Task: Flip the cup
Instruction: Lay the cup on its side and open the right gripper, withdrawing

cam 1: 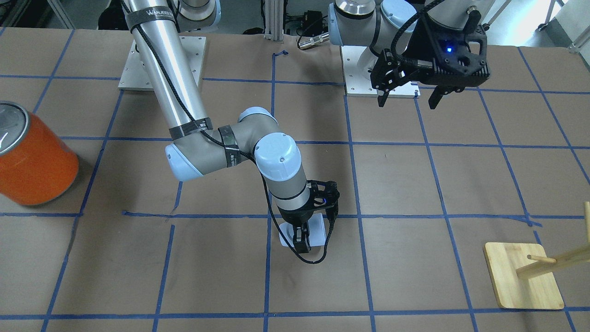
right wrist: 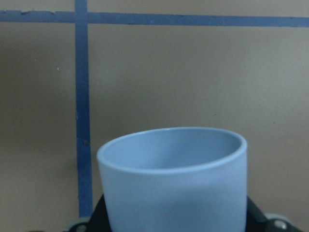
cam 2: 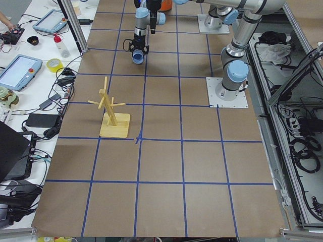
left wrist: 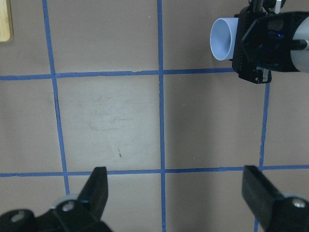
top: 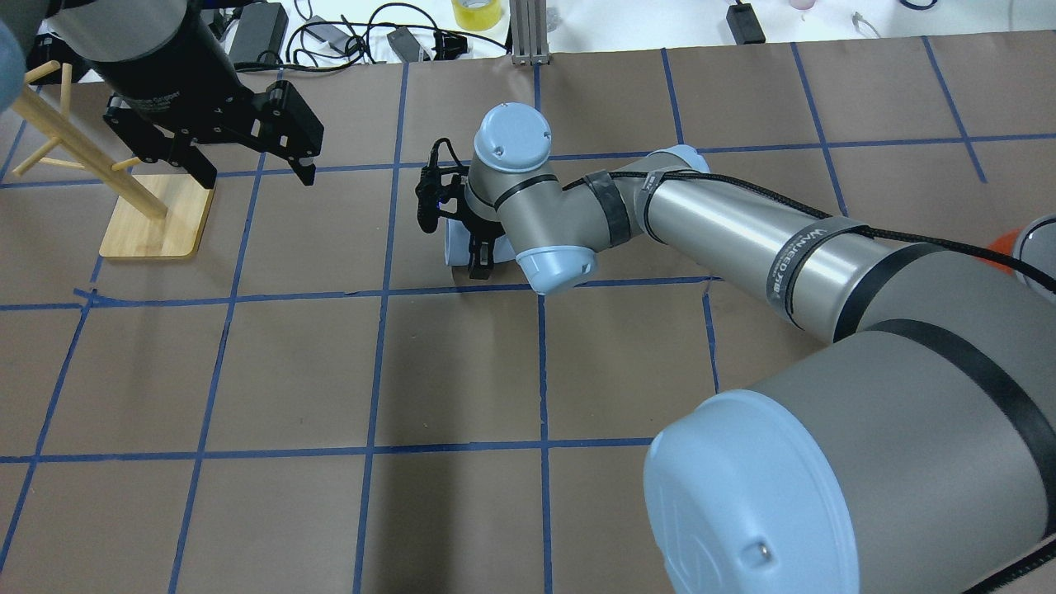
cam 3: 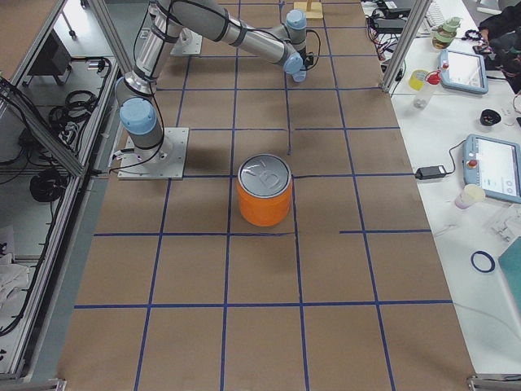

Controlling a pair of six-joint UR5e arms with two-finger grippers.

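The cup point(cam 1: 318, 233) is a small pale blue tumbler lying on its side near the table's middle. My right gripper point(cam 1: 302, 240) comes down from above and is shut on its wall. In the right wrist view the cup point(right wrist: 174, 179) fills the space between the fingers, with its open mouth towards the top of the picture and its inside in view. It also shows in the overhead view point(top: 455, 242) and in the left wrist view point(left wrist: 222, 38), low over the paper. I cannot tell whether it touches the table. My left gripper point(cam 1: 408, 99) hangs open and empty, well apart from the cup and high above the table.
A large orange can point(cam 1: 34, 157) with a silver top stands on the robot's right side. A wooden peg rack point(cam 1: 523, 281) on a square base stands on the robot's left side. Brown paper with a blue tape grid covers the table.
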